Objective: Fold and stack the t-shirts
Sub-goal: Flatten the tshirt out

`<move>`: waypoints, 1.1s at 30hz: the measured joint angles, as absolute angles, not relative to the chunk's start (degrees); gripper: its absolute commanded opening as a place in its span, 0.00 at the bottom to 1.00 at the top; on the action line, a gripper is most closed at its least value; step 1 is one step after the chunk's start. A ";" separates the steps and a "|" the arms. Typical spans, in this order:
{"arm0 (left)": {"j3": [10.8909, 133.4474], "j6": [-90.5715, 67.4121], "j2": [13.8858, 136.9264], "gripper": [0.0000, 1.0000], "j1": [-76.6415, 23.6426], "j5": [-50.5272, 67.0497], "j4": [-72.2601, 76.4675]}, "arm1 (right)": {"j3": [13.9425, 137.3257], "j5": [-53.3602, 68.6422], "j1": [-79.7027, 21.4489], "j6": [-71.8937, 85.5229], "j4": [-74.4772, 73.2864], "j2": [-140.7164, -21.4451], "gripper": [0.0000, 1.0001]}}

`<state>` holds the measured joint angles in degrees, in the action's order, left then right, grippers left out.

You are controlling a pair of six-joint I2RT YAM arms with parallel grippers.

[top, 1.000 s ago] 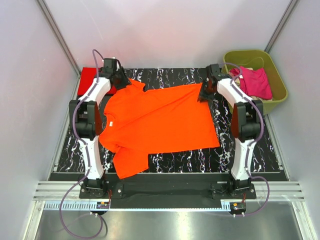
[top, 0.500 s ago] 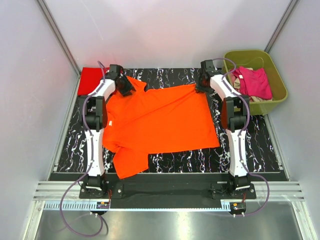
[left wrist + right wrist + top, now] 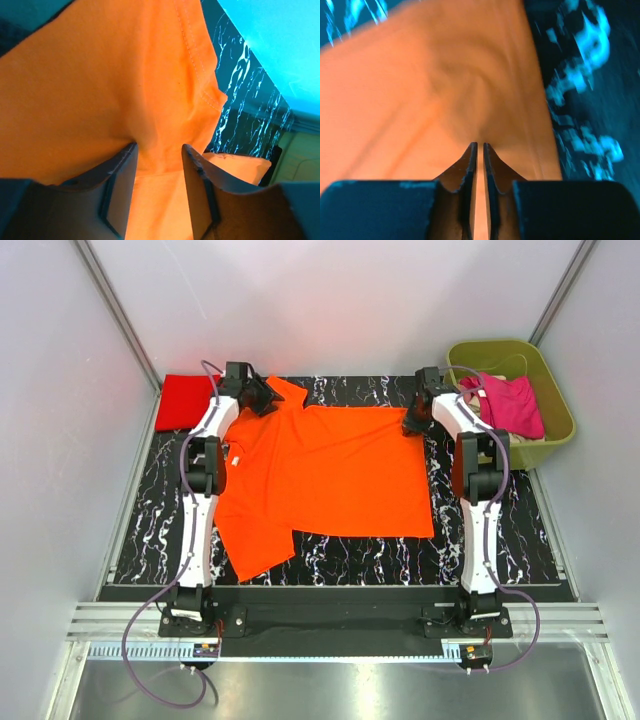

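Note:
An orange t-shirt [image 3: 320,475] lies spread flat on the black marbled table [image 3: 500,540]. My left gripper [image 3: 262,395] is at its far left shoulder. In the left wrist view the jaws stand partly apart, with a fold of orange cloth [image 3: 160,125] lying loose between the fingertips. My right gripper [image 3: 412,423] is at the shirt's far right corner, and its jaws are pinched on the orange cloth [image 3: 470,100] with only a sliver between them. A red folded shirt [image 3: 185,400] lies at the far left. A pink shirt [image 3: 512,405] sits in the bin.
An olive-green bin [image 3: 555,390] stands off the table's far right corner, holding the pink shirt and something pale. White walls close in the far side and both sides. Both arms stretch out along the table's left and right edges.
Both grippers pulled the orange shirt toward the far edge, and it now lies flatter and squarer. The left gripper moved right along the far edge, uncovering the red shirt.

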<state>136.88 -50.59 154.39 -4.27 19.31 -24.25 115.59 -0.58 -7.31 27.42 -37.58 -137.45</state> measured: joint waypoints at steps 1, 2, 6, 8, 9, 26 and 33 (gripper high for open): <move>136.88 -50.68 154.39 0.55 -4.27 19.29 -24.14 | 114.06 -0.05 -7.07 27.29 -38.04 -136.16 0.22; 136.00 -50.46 153.93 0.58 -4.32 19.33 -23.33 | 112.42 0.43 -6.96 27.18 -38.83 -134.65 0.24; 125.78 -47.07 145.99 0.71 -4.62 18.13 -23.73 | 104.22 2.50 -7.09 26.55 -41.52 -126.26 0.48; 118.37 -44.62 139.17 0.73 -5.04 16.69 -24.88 | 99.02 2.92 -7.18 25.98 -42.83 -120.51 0.58; 114.96 -43.20 135.11 0.73 -5.19 15.92 -26.30 | 96.53 3.16 -7.18 25.82 -43.70 -117.38 0.60; 44.77 -45.01 61.84 0.67 -16.16 -2.20 -52.95 | 63.16 16.43 -8.34 27.00 -49.52 -82.72 0.67; 32.10 -55.42 51.90 0.69 -17.82 -1.61 -59.29 | 57.65 19.84 -8.62 28.51 -49.50 -76.53 0.68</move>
<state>32.10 -55.42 51.90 -17.82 -1.61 -59.29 57.65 19.84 -8.62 28.51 -49.50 -76.53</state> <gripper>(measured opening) 0.693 0.678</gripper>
